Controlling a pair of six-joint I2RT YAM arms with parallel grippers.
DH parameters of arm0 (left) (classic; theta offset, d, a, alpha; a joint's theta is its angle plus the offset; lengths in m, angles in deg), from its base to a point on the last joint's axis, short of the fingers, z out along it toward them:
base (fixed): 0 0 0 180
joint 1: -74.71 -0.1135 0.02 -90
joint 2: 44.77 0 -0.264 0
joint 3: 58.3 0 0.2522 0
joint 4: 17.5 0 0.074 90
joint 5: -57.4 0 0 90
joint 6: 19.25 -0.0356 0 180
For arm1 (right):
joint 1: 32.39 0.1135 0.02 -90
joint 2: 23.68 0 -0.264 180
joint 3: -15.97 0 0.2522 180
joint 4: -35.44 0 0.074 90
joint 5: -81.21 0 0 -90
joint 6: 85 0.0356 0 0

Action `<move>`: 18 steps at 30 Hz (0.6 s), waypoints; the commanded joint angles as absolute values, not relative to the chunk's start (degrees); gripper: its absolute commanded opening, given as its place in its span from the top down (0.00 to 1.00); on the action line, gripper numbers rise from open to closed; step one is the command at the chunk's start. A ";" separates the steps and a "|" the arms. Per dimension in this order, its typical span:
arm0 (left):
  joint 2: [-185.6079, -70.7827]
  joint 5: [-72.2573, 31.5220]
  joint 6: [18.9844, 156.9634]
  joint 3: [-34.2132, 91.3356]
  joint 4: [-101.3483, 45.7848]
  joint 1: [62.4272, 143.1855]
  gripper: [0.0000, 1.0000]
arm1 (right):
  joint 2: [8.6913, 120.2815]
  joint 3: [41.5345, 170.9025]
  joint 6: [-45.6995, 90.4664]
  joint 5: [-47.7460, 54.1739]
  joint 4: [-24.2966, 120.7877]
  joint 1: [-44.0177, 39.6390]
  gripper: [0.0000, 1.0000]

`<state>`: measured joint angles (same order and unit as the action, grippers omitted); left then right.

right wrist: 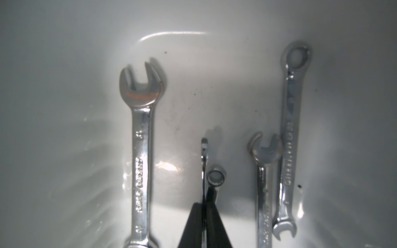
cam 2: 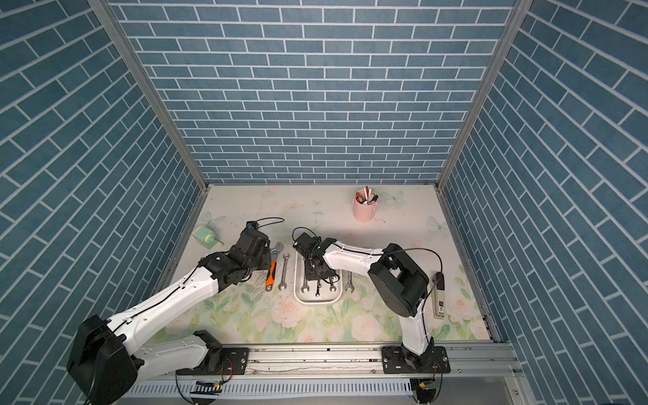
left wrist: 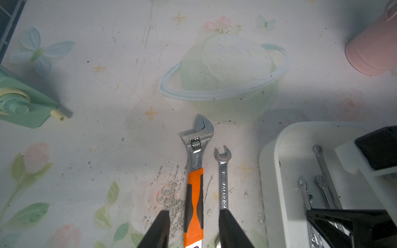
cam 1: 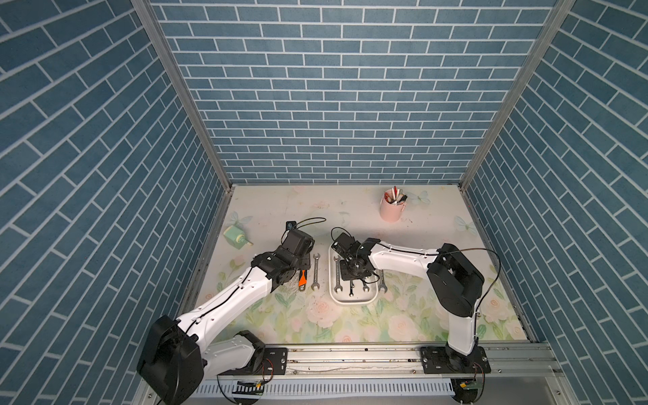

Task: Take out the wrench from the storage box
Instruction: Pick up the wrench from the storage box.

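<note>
The white storage box lies mid-table in both top views, its rim showing, with several silver wrenches inside. My right gripper reaches down into the box and is shut on a thin wrench turned on its edge between the fingers. Beside it lie a small ring wrench, a large open-end wrench and a long combination wrench. My left gripper hovers open left of the box, its fingers either side of an orange-handled adjustable wrench without touching it.
An open-end wrench lies on the mat between the orange wrench and the box, and another wrench lies right of the box. A pink pen cup stands at the back right, a green pencil sharpener at the left, and a grey device at the right.
</note>
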<state>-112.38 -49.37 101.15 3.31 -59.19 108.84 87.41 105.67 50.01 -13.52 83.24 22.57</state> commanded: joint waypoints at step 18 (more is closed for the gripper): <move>-112.48 -49.34 101.28 3.10 -59.30 108.53 0.57 | 78.13 110.02 48.27 -18.83 90.60 21.60 1.00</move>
